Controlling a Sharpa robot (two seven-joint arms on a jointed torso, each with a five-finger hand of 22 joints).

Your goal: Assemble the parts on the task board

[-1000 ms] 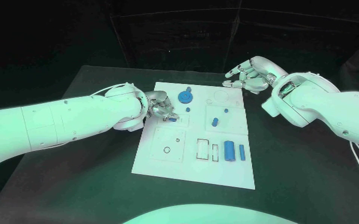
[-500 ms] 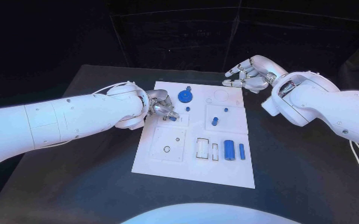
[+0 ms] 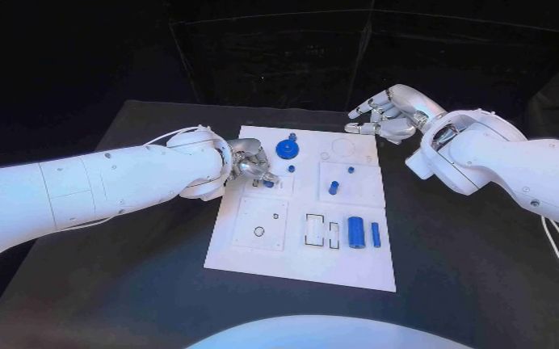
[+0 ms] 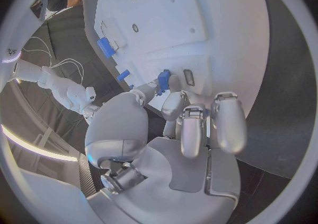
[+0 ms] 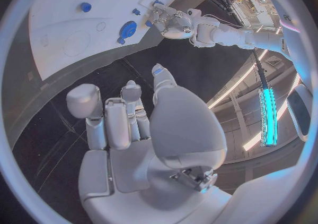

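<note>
The white task board (image 3: 262, 260) lies in the middle of the black table. My left hand (image 3: 252, 168) rests over the board's left side and pinches a small blue part (image 3: 269, 182) just above the surface. In the left wrist view that blue part (image 4: 163, 82) sits between thumb and fingertip, close to the board (image 4: 199, 17). My right hand (image 3: 384, 118) hovers off the board's far right corner with fingers apart and nothing in it. On the board are a blue gear (image 3: 287, 152), a blue peg (image 3: 334, 188), a blue cylinder (image 3: 355, 232) and a thin blue bar (image 3: 375, 234).
Two rectangular slots (image 3: 316, 230) lie beside the cylinder, and a round hole (image 3: 260, 231) is in the near left square. The right wrist view shows the board (image 5: 66, 27), the gear (image 5: 127, 28) and my left hand (image 5: 175, 22). Black table (image 3: 466, 268) surrounds the board.
My right hand has stayed still off the board's far corner. My left hand keeps the small blue part at nearly the same spot.
</note>
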